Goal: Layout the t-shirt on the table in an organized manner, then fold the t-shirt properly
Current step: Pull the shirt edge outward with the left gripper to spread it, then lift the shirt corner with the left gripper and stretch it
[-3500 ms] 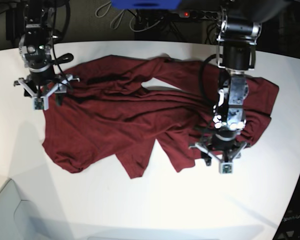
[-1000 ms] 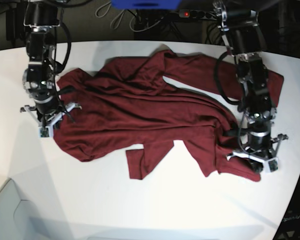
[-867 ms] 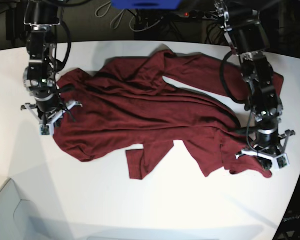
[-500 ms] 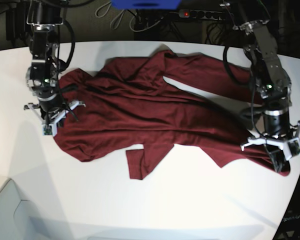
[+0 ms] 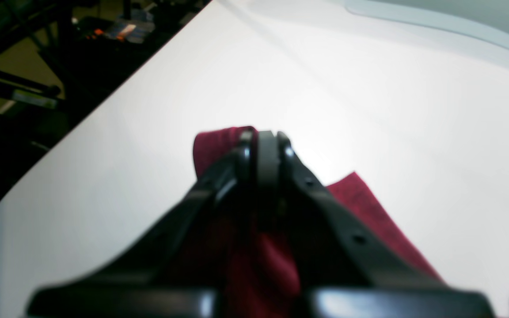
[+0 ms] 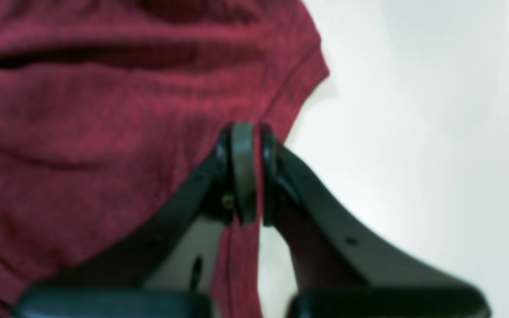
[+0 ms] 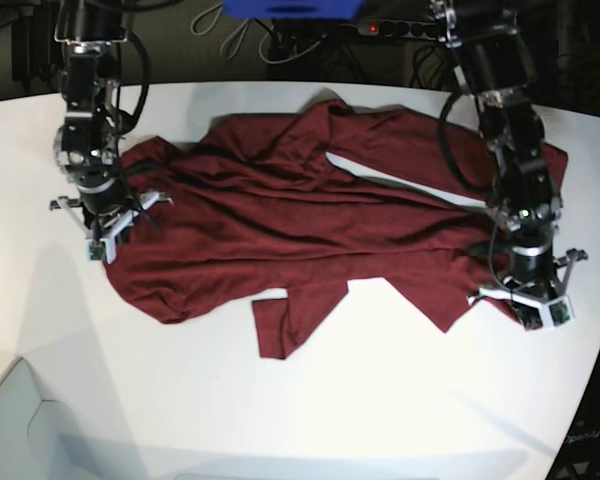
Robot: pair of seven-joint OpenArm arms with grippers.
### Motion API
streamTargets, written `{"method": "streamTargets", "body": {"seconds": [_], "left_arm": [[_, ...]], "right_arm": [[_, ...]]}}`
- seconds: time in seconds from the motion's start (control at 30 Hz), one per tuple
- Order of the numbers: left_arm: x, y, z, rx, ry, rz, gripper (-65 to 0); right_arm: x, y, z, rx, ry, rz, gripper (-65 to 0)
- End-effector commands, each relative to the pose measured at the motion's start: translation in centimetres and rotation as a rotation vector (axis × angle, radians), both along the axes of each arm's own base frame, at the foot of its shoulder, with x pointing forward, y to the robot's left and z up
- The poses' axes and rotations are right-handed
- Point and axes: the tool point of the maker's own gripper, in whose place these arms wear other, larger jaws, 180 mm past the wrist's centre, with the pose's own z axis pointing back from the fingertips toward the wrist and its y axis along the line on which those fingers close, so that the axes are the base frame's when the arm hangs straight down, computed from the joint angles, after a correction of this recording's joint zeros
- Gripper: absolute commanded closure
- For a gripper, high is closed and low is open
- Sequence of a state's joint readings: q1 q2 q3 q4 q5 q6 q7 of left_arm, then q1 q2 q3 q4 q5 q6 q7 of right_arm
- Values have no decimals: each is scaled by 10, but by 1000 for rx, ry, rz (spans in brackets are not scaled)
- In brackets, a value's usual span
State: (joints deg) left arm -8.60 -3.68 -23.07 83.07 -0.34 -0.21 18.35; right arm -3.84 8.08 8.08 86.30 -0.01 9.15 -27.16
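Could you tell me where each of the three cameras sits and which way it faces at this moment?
Base: mounted high above, looking down on the table and the spread t-shirt; both arms show.
Left wrist: rides the left arm, looking along the left gripper, shut on the t-shirt's edge, toward the table's curved rim.
Right wrist: rides the right arm, looking along the right gripper, shut on the t-shirt at its edge.
Shared: all views show the maroon cloth on the white top; the base view shows both grippers, left and right.

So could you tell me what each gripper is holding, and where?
Both pinch the t-shirt: left gripper and right gripper each hold a fabric edge at opposite ends.
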Motion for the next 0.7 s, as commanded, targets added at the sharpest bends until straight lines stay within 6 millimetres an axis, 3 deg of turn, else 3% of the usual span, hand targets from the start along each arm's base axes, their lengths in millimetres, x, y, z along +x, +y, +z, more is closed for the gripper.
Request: {"method": "streamTargets", "body": {"seconds": [0.0,0.1,0.2,0.27,0.37,0.47,0.57,0.67], "left_arm": [[12,5,17,15,-49,10,-1],[34,12,8,0,-14,9,-3],[46,15,0,-28,13,18,-46],[50,17,-5,-39,25,22,-110],[49,16,3,-34,5,20,-209],[29,16,14,5,-27,20,-284],[0,16,18,52,-41,16,-292],[-26,18,-5,70,21,11,-292]], "right_arm": [[10,-4,15,-11,-57,-2,-7],[5,-5,11,-11,-45,-4,-7],[-1,-6,7,-11,-30,-7,-7],[-3,-6,6,-12,-27,-6,-7],[-4,-6,5,-12,-24,-6,-7],[-4,-5,5,-11,-23,-5,-7],[-4,-4,4,-11,-23,-2,-7],[-4,-3,4,-10,-23,-2,-7]]}}
